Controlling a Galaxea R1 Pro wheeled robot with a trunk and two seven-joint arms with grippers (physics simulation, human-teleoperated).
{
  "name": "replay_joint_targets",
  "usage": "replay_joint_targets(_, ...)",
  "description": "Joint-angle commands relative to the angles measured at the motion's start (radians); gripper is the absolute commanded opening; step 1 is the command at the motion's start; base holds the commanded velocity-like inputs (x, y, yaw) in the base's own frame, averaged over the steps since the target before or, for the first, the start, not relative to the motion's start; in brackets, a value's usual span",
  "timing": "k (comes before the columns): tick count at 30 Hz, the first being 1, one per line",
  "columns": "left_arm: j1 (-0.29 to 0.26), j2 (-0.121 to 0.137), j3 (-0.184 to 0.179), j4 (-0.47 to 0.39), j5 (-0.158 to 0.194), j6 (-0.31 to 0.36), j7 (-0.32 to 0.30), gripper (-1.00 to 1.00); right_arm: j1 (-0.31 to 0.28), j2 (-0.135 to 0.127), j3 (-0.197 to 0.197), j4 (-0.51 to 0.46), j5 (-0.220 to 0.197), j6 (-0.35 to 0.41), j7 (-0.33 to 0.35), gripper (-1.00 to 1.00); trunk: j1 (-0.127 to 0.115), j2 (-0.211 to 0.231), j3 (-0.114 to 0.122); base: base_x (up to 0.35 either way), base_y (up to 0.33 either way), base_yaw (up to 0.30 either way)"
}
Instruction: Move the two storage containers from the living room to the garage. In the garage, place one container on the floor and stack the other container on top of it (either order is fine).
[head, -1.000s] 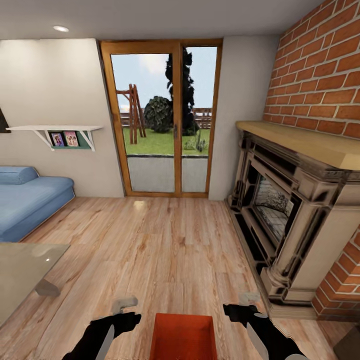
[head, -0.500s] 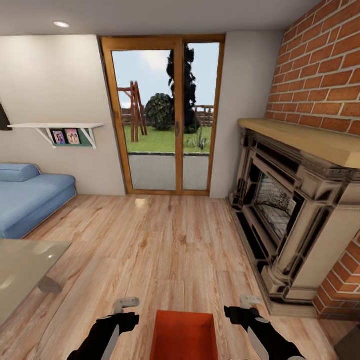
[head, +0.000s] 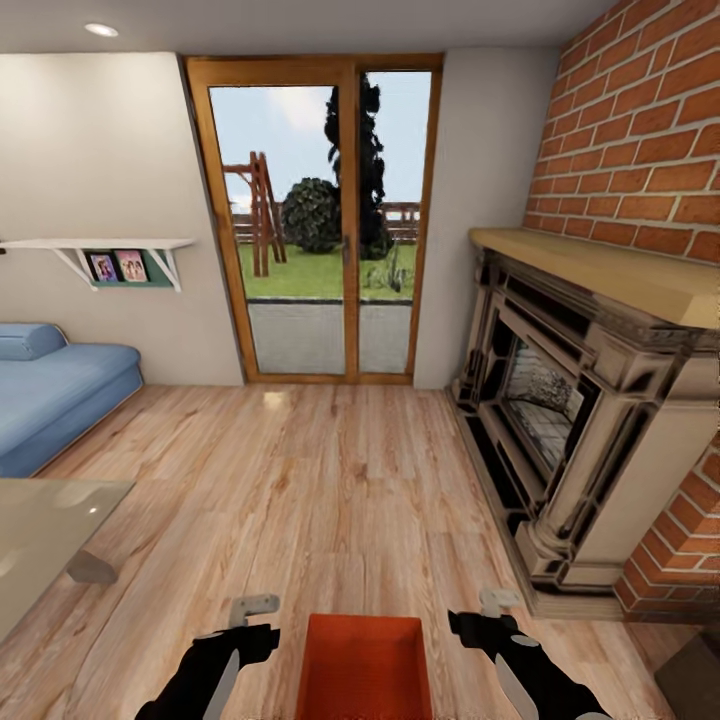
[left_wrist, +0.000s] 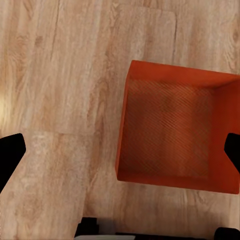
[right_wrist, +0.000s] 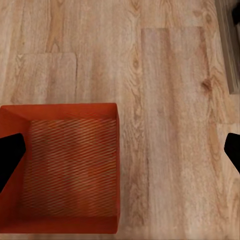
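Light wood plank flooring (head: 330, 480) is seen stretching to a glass door (head: 320, 220), with a fireplace (head: 580, 400) to the right. One orange-red storage container (head: 366, 668) is seen between the left gripper (head: 250, 618) and the right gripper (head: 490, 612). Both sets of fingers are spread wide, released, grasping nothing.

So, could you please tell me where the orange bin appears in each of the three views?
Head view: the orange bin sits at the bottom centre, between the left gripper and the right gripper.
Left wrist view: it fills the right half.
Right wrist view: it fills the lower left.
Shared landmark: the light wood plank floor under the bin.
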Motion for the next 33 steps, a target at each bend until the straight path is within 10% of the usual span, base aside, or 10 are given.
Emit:
replay_joint_targets(1,0.000,-0.001,0.003,-0.002,-0.003,0.006,0.000,1.00,-0.001,-0.001,0.007,-0.002,-0.010,0.005,-0.001,1.00,0.001,-0.002,-0.004,0.000,0.000,-0.070)
replay_joint_targets(33,-0.001,-0.003,0.003,-0.005,-0.002,0.008,0.000,1.00,-0.001,-0.001,0.011,-0.002,-0.004,0.003,-0.001,1.00,0.001,-0.002,-0.055,0.000,0.000,-0.001)
